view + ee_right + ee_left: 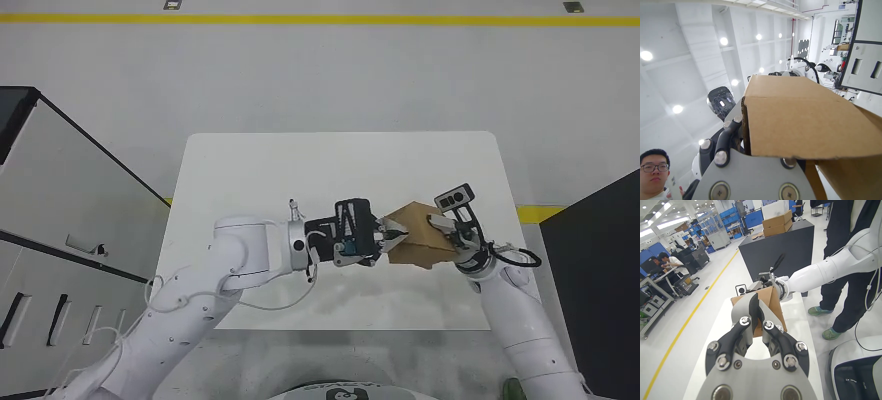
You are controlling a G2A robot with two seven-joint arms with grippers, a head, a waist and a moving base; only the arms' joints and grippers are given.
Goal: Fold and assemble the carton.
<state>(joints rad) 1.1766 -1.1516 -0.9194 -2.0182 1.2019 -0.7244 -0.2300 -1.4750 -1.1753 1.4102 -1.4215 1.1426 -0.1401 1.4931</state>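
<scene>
Left wrist view is showing the left gripper (755, 302) nearest, its jaws shut at the face of the carton (775, 306), with no cardboard between the two pads. Just beyond those jaws the carton is standing up as a creased, partly raised shape. One panel is sloping down toward the table (715, 325) beneath the jaws and another is turning away behind it. Farther on, at the carton's opposite end, the right gripper (766, 283) is meeting the cardboard. The carton is partly covering its jaws, but they are clamping it. Right wrist view is showing a broad panel with a fold line lying across that gripper, and a raw corrugated edge running down toward its jaws. From above, the carton is sitting between the two sets of jaws and touching both. It is hanging well clear of the table. Judging from this, the work is sitting somewhere near its middle. The main creases are looking bent and the walls are rising, but the shape is looking skewed rather than square, and no closed top or locked bottom is showing. Squaring the walls, tucking the loose flaps and closing the box are seemingly remaining.
</scene>
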